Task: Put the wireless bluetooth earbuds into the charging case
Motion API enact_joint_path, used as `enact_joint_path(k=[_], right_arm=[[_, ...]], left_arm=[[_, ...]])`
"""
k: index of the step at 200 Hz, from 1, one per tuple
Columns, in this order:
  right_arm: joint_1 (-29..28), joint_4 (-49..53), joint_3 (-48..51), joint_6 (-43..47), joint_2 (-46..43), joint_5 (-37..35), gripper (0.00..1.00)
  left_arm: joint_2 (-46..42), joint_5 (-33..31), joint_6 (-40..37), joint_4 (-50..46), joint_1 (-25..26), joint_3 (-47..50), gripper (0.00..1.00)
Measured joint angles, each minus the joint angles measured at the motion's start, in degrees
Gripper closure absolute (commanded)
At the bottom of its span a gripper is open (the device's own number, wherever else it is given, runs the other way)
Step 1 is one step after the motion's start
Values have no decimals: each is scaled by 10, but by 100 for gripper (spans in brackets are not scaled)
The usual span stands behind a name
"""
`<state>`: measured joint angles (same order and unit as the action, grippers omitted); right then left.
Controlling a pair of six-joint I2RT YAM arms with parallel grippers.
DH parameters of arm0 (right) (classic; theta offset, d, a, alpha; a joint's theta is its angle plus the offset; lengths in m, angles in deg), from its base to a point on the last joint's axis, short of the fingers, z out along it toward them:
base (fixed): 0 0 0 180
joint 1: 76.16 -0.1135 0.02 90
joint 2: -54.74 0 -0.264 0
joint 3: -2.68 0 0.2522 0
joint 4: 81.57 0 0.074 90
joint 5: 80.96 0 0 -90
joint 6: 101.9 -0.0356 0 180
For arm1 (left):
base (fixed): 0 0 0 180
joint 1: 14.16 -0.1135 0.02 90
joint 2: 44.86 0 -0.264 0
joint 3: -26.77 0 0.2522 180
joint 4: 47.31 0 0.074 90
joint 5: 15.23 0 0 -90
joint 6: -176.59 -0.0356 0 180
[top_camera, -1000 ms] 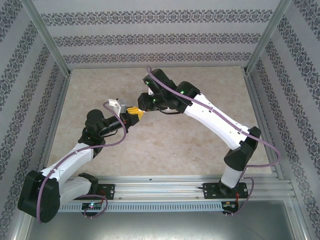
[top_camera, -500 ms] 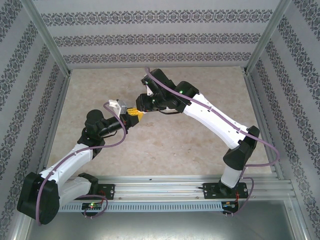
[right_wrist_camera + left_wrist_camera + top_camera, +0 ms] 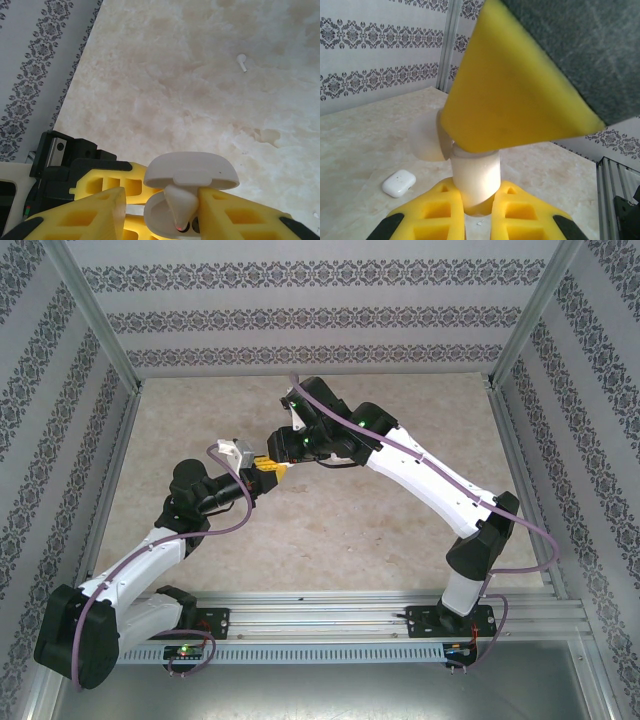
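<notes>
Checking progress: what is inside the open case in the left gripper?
An earbud stands in the case, between the fingers of the right gripper. The lid and that earbud hide the rest, so a second one cannot be told.

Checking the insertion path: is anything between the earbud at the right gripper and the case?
Nothing visible. The earbud sits between the right gripper's parted fingers, right at the mouth of the case, whose lid is flipped open. The left gripper clamps the case from the sides, clear of the opening.

Left arm (image 3: 140,565), right arm (image 3: 430,480) tip to tip; left fingers (image 3: 430,220) tight, right fingers (image 3: 240,217) apart.
</notes>
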<state>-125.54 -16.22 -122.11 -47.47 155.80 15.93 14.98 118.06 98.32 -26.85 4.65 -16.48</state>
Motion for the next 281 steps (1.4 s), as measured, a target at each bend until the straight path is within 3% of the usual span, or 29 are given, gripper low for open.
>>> enact_joint_path(k=[121,166,224,252,281], right_arm=[[0,-9,3,2,-2,1,57],[0,-40,47,7,-46,6,55],[29,-63,96,10,-104,-9,54],[59,-64,105,13,-74,-19,54],[64,-61,72,31,17,-28,54]], left_arm=[[-3,1,0,0,0,1,98],[-5,-4,21,21,-2,32,99],[-6,-4,96,57,-67,69,99],[-29,-7,111,47,-88,77,99],[-93,-19,102,-5,-88,78,99]])
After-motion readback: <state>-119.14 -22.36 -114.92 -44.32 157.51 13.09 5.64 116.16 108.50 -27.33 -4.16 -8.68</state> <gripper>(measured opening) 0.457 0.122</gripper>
